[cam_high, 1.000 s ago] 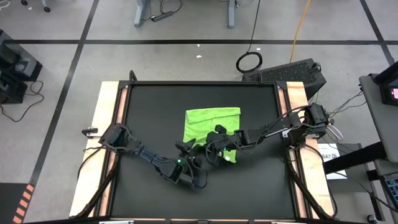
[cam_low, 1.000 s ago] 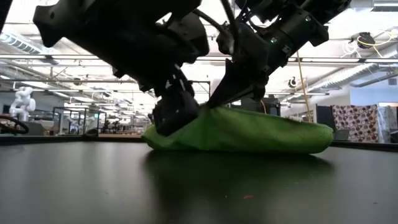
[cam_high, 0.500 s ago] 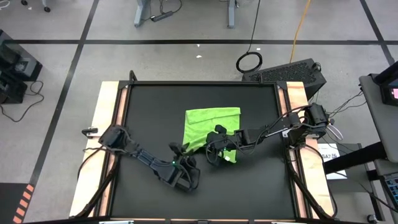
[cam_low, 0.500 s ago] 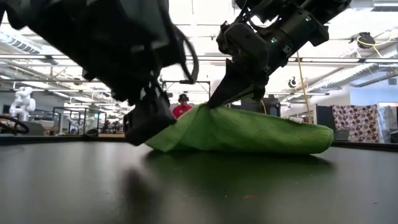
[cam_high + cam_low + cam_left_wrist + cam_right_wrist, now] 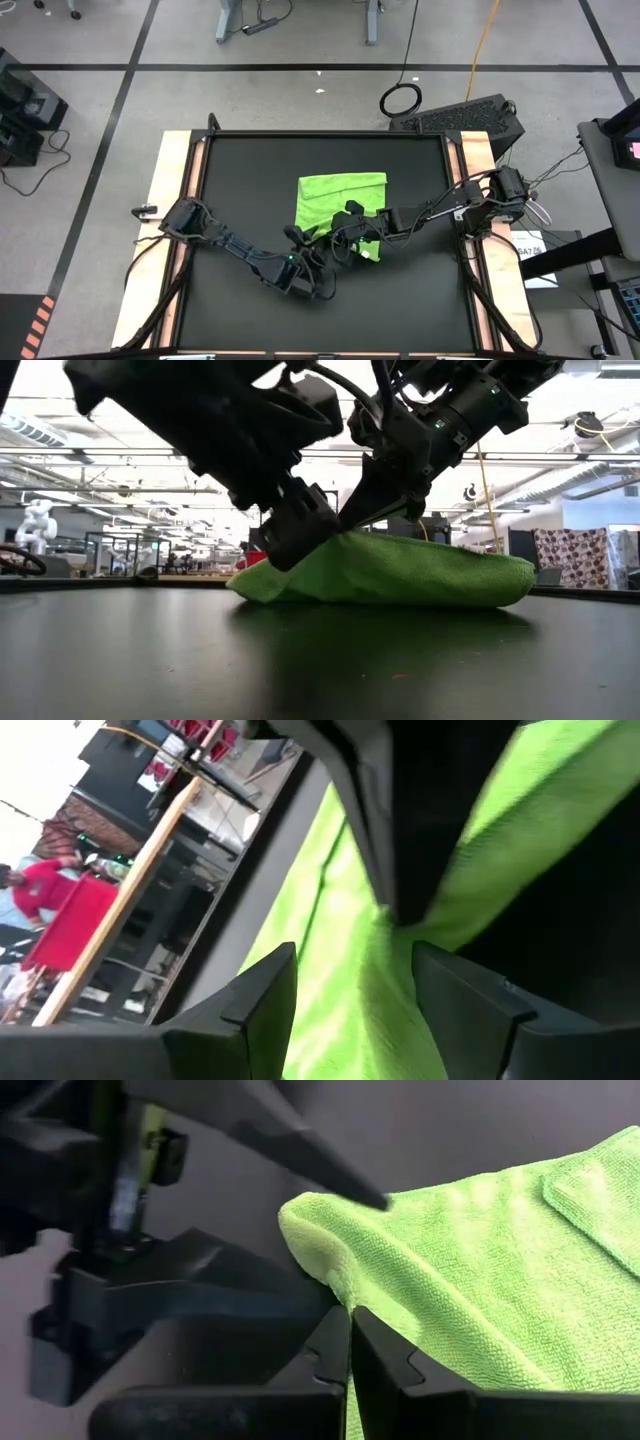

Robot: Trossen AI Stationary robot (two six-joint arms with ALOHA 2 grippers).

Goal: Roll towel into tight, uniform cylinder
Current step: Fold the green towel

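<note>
You are looking down on a black table (image 5: 240, 180) with a lime-green towel (image 5: 340, 200) lying folded near its middle, not yet rolled into a cylinder. Both dark arms reach in to the towel's near edge. Your right gripper (image 5: 352, 243) sits at the towel's near right corner, its fingers pressed together with a fold of the green cloth pinched between them; in the right wrist view the two fingers (image 5: 375, 1370) meet with the towel (image 5: 480, 1280) rising just behind. Your left gripper (image 5: 303, 240) is at the near left corner, fingers spread apart; in the left wrist view green cloth (image 5: 350, 990) lies between them, but they are not closed on it. From table height, the towel (image 5: 420, 570) forms a low mound, its left edge lifted slightly where the grippers meet it.
</note>
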